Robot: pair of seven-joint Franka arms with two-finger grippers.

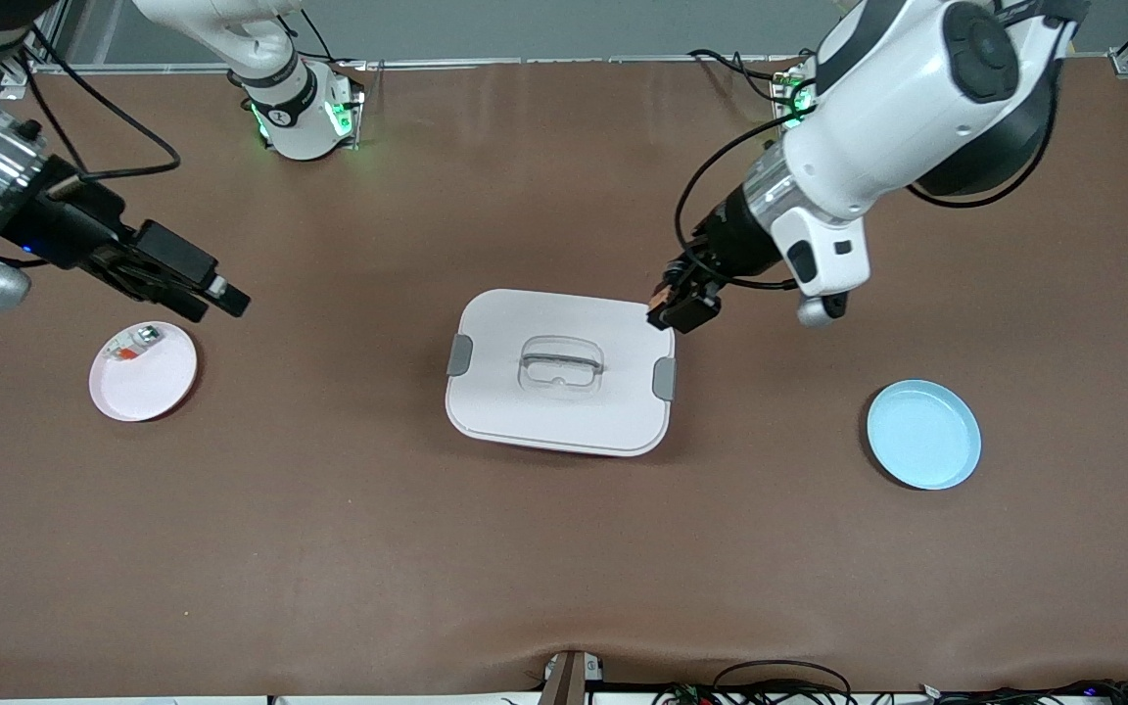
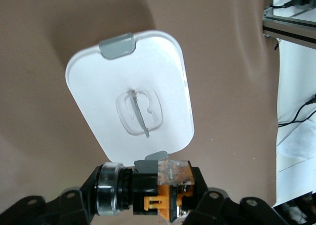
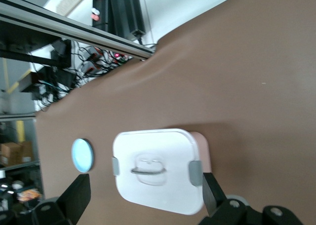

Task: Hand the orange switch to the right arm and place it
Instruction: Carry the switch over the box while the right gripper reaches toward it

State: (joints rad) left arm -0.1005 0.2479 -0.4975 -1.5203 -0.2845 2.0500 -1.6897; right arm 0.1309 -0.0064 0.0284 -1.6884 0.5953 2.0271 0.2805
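The orange switch (image 1: 685,307), a small black boxy part with orange on its face, hangs in the air over the corner of the white lidded box (image 1: 525,411) that is toward the left arm's end. My left gripper (image 1: 679,299) is shut on it. In the left wrist view the orange switch (image 2: 160,190) lies crosswise between the left gripper's (image 2: 153,198) fingers, with a clear ring at one end. My right gripper (image 1: 213,302) stands open and holds nothing, over the table beside the pink plate (image 1: 158,387). In the right wrist view its fingers (image 3: 79,195) are spread wide.
The pink plate holds a pale silvery part with a red-orange piece (image 1: 133,343). A blue plate (image 1: 924,434) lies toward the left arm's end, nearer the front camera. The white box (image 2: 98,87) has grey side clips and a clear handle (image 1: 562,364).
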